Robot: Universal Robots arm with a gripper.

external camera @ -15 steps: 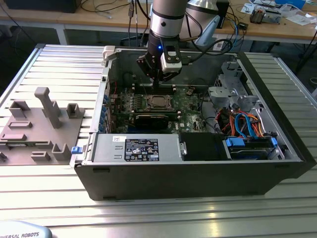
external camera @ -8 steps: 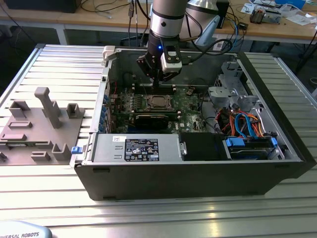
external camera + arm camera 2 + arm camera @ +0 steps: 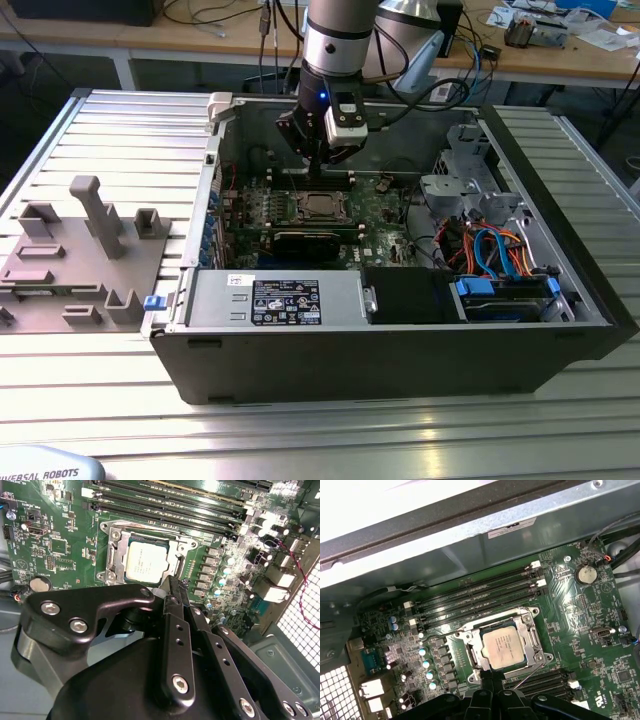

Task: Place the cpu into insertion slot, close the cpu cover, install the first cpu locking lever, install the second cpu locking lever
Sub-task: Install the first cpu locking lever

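While the gripper (image 3: 322, 158) hangs above the green motherboard (image 3: 385, 205) inside the open computer case (image 3: 400, 350) in the exterior view, the cpu (image 3: 320, 207) already sits in the insertion slot (image 3: 303, 200). In the second wrist view the fingers (image 3: 175, 587) are pinched together, empty, at the socket's edge beside the cpu cover (image 3: 117, 542); a careless descent could scrape the chip. In the first wrist view a thin locking lever (image 3: 532, 672) stands loose and could snag.

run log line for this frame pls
stage: cpu seated in insertion slot | cpu cover down | gripper: shut, empty, at socket edge
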